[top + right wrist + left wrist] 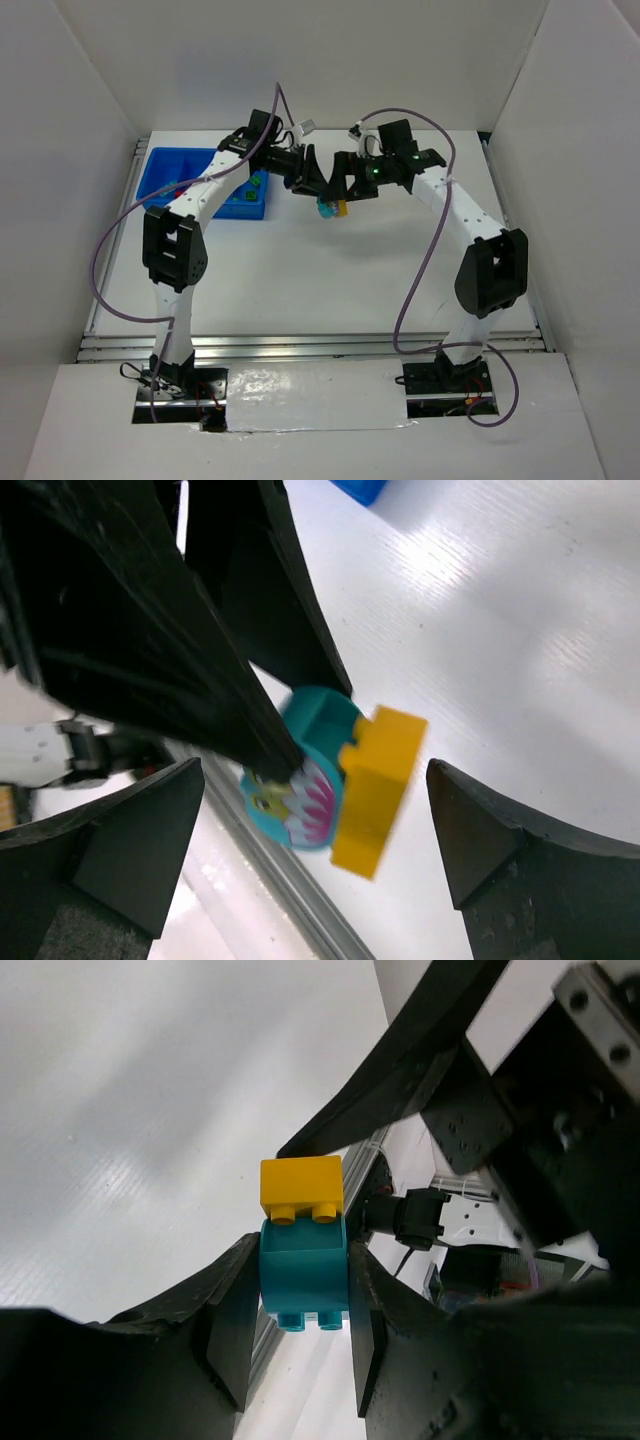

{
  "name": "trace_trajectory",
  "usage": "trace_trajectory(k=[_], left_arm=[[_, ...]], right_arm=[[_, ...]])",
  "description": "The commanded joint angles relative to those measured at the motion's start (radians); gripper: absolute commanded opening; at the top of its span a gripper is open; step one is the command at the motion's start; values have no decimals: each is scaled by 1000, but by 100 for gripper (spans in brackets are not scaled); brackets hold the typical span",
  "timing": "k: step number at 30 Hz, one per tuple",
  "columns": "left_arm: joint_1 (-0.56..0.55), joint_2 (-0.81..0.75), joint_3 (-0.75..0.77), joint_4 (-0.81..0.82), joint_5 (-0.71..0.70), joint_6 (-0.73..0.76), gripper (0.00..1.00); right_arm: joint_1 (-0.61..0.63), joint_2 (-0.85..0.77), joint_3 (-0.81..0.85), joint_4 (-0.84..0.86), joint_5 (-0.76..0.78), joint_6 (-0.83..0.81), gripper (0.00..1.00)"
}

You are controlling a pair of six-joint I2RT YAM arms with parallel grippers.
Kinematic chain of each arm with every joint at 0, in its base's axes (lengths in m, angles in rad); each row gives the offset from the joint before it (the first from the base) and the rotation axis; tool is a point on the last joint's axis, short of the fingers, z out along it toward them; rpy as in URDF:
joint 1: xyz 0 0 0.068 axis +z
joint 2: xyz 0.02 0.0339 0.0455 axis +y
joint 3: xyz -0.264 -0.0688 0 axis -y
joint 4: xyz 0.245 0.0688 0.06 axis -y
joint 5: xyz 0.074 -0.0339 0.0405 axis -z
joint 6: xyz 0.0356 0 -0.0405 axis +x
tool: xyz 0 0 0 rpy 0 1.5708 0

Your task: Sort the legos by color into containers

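— Where's the cyan brick (303, 1275)?
— In the air over the middle of the table (330, 290), pinched between the left fingers (232, 1325), with a yellow brick (301, 1188) stuck on at its 3 o'clock. The right fingers (490, 850) are spread wide either side, touching nothing.
— And the sorting?
— Partly done, I'd judge: some legos (240, 197) lie in the tray (165, 162) at the table's 10 o'clock, but this pair needs splitting first

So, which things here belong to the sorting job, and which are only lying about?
Job: cyan plastic brick with yellow plastic brick stuck on it, held in the left gripper; open right gripper; bright blue plastic tray; small green bricks inside it.
Lying about: purple cables; silver aluminium rail.
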State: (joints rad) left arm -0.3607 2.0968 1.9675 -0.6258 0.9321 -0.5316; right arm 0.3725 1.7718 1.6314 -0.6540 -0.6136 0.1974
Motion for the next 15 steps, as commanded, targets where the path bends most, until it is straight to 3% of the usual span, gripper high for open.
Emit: trace_trajectory(k=[1, 9, 15], left_arm=[[6, 0, 60, 40, 50, -7, 0], [8, -35, 51, 66, 66, 70, 0], [8, -96, -34, 266, 201, 19, 0]], right_arm=[[-101, -84, -59, 108, -222, 10, 100], [-233, -167, -175, 208, -411, 37, 100], [-274, -160, -284, 519, -667, 259, 99]])
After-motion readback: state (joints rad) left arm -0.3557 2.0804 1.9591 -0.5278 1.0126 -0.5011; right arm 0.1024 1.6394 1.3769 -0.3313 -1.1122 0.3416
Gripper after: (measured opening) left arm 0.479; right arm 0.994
